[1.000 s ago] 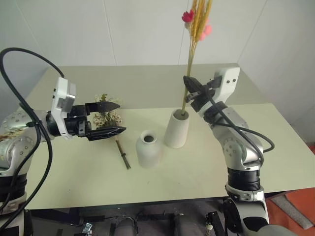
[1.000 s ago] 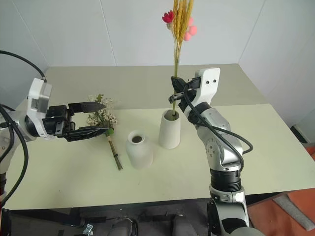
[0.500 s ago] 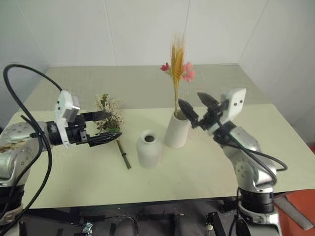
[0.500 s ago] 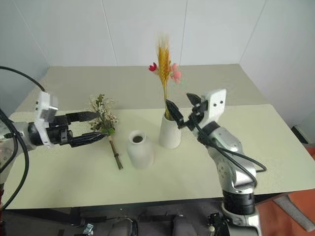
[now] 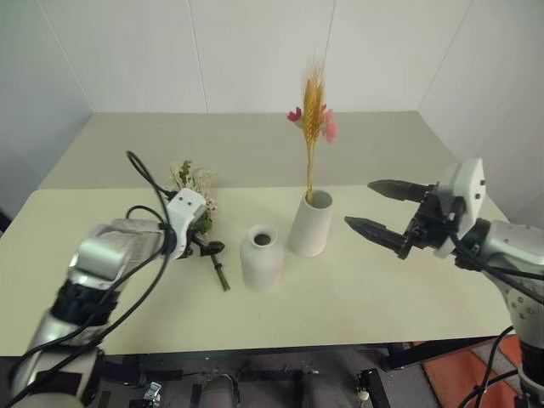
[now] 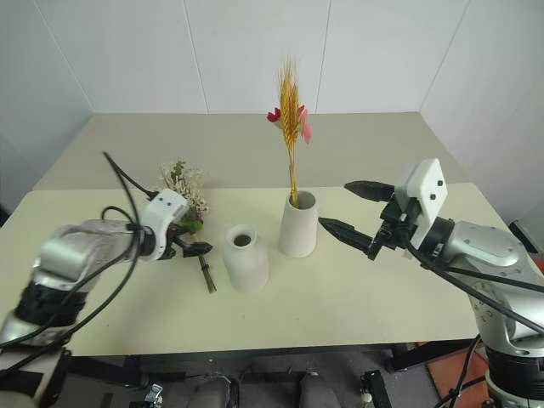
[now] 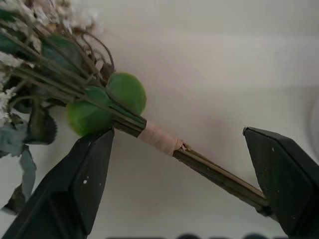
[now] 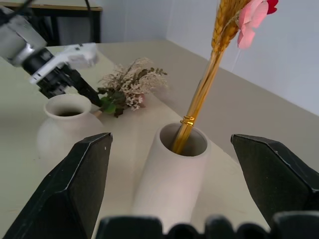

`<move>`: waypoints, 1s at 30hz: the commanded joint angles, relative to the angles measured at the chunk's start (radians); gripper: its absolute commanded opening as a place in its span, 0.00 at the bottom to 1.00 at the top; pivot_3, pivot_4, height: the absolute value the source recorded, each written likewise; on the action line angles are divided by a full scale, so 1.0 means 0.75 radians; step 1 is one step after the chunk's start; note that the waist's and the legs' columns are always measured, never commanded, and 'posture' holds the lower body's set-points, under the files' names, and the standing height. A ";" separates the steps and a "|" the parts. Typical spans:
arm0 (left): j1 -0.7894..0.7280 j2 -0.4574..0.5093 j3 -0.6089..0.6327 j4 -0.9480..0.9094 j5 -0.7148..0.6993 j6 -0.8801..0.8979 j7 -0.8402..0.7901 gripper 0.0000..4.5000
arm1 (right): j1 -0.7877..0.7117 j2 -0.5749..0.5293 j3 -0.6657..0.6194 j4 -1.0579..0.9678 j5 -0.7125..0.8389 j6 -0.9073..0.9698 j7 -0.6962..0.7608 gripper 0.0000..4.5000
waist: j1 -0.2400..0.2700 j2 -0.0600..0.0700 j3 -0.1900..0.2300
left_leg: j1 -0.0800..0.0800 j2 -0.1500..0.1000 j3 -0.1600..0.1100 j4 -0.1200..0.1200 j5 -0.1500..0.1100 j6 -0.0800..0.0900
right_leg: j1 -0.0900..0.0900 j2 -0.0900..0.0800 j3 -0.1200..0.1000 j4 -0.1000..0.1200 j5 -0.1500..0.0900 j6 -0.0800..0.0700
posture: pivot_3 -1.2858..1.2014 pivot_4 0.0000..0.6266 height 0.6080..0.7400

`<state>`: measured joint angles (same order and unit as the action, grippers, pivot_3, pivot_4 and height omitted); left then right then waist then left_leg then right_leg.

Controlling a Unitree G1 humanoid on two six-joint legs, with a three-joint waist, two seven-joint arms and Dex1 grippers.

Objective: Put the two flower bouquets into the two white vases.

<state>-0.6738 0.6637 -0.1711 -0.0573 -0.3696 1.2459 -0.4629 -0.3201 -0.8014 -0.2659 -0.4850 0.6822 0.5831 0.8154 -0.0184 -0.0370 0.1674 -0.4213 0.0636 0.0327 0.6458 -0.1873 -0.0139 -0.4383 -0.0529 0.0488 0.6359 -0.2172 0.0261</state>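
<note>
your slender bunch of yellow straw stems (image 6: 290, 119) stands upright in the taller tapered vase (image 6: 298, 225), its pink flowers near the top; the short rounded vase (image 6: 245, 258) sits just beside it at about 8 o'clock of the tall one, its mouth showing dark and bare; the bushy bunch of cream-white blossoms (image 6: 183, 191) lies flat on the cream table (image 6: 340, 297) at about 10 o'clock of the short vase, dark stems pointing toward the near edge; your left gripper (image 7: 179, 164) is down at that bunch with its fingers spread wide, one on each side of the taped stem just below two green leaves, not clamped on it; your right gripper (image 6: 348, 208) hangs at 3 o'clock of the tall vase, apart from it, fingers spread wide and holding nothing.
</note>
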 commanded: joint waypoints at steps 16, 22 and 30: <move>-0.119 0.050 0.401 0.089 0.103 -0.168 0.111 0.02 | -0.019 -0.188 -0.086 0.133 0.125 -0.012 0.300 1.00 | 0.006 -0.002 0.001 | -0.001 -0.002 -0.001 0.000 0.000 0.000 | 0.000 -0.002 0.000 0.000 0.000 0.000 | 0.52 0.24 1.00; -0.085 -0.094 0.811 -0.195 -0.261 -0.584 -0.118 0.02 | -0.037 -0.233 -0.094 0.202 0.179 0.035 0.396 1.00 | 0.009 -0.002 0.001 | -0.004 -0.002 -0.001 0.000 0.000 0.000 | 0.000 -0.003 -0.002 -0.006 0.007 -0.007 | 0.52 0.24 1.00; -0.086 -0.273 0.845 -0.397 -0.827 -0.534 -0.247 0.02 | -0.037 -0.253 -0.082 0.222 0.221 0.068 0.474 1.00 | 0.011 -0.002 0.001 | -0.002 -0.005 -0.002 0.005 0.000 0.000 | 0.006 -0.005 -0.002 -0.006 0.004 0.005 | 0.52 0.24 1.00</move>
<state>-0.7136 0.4763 0.4590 -0.3214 -0.9076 0.8523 -0.6482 -0.3354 -0.9683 -0.2955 -0.3119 0.8263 0.6262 1.1562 -0.0104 -0.0387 0.1684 -0.4214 0.0602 0.0314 0.6505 -0.1873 -0.0139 -0.4321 -0.0566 0.0473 0.6311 -0.2141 0.0307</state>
